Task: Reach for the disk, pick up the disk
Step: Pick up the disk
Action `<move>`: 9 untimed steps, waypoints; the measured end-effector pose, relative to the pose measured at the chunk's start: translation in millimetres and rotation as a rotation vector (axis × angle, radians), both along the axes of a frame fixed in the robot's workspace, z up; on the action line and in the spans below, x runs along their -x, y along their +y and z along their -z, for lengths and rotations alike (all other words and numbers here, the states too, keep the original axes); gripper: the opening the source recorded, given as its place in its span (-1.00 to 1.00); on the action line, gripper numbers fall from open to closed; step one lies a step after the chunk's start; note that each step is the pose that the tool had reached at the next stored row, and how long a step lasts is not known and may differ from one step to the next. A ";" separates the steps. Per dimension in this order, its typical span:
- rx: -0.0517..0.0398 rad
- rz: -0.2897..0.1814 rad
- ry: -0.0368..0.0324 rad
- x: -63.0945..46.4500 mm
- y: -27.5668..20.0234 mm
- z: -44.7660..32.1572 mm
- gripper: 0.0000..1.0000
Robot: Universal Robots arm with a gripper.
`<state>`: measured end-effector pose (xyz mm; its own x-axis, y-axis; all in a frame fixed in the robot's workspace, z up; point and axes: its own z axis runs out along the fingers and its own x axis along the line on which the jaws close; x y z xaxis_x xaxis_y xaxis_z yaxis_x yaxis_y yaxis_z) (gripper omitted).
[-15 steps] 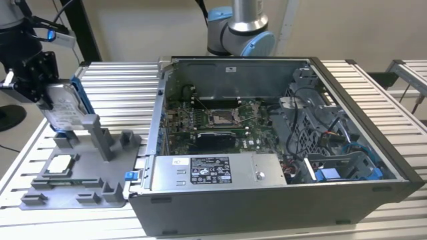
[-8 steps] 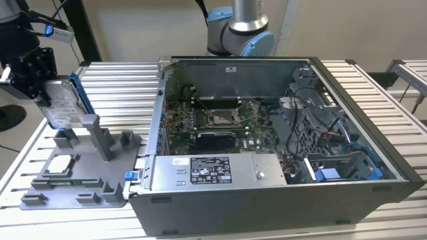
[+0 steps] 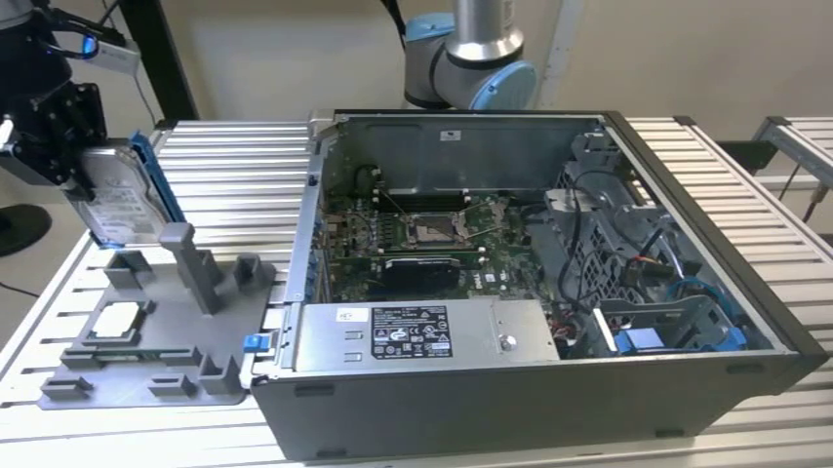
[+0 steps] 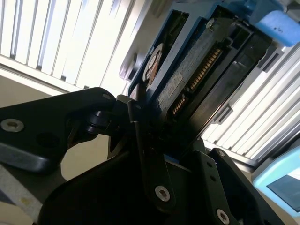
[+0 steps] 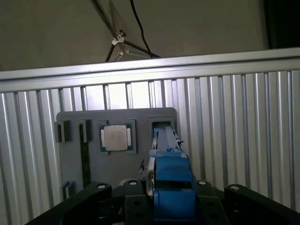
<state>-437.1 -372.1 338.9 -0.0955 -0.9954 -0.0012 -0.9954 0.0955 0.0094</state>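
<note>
Above the slatted metal table (image 3: 228, 166) the gripper (image 3: 74, 168) clamps the disk (image 3: 128, 200) on edge; grey tray (image 3: 143, 343) beneath.

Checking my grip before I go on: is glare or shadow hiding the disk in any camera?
Second wrist view: the slats are blown out white, the fingers clamping the disk are almost black, and the disk itself is dim but visible. First wrist view: uneven light, glare on the slats behind the tray, the disk's blue frame plain. Exterior view: flat, soft light, no glare on the disk.
</note>
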 end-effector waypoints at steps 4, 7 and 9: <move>0.0000 0.000 0.0000 0.0 0.0 -5.7 -1.00; 0.0000 0.000 0.0000 -0.1 -0.1 -10.1 -1.00; 0.0000 0.000 0.0000 -0.1 -0.1 -13.1 -1.00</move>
